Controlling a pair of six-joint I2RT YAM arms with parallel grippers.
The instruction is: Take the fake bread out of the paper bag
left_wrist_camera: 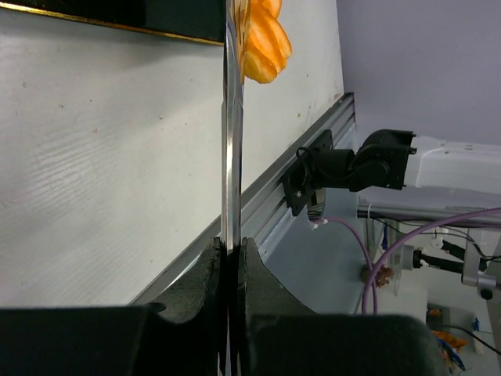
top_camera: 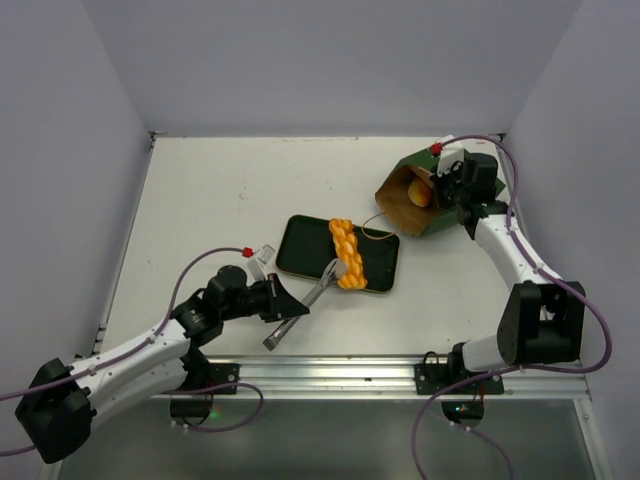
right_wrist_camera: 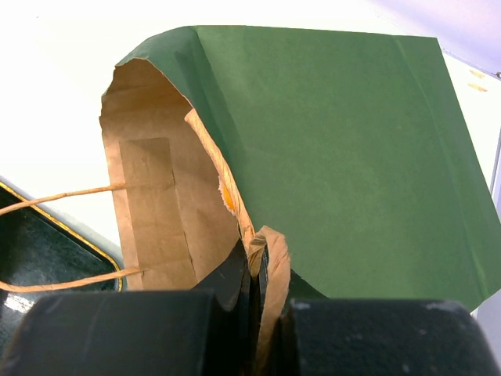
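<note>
The dark green paper bag (top_camera: 437, 205) lies on its side at the back right, its brown mouth facing left. An orange roll (top_camera: 418, 192) shows inside it. My right gripper (top_camera: 447, 188) is shut on the bag's upper rim; in the right wrist view (right_wrist_camera: 266, 262) the folded kraft edge sits between the pads. An orange braided loaf (top_camera: 346, 254) is held above the black tray (top_camera: 300, 250). My left gripper (top_camera: 292, 308) is shut on metal tongs (top_camera: 318, 292). The tong tips grip the loaf's near end (left_wrist_camera: 262, 39). The other pastries are out of view.
The bag's string handles (right_wrist_camera: 63, 192) trail towards the tray corner (right_wrist_camera: 31, 258). The metal rail (left_wrist_camera: 290, 211) runs along the table's near edge. White walls stand on three sides of the table.
</note>
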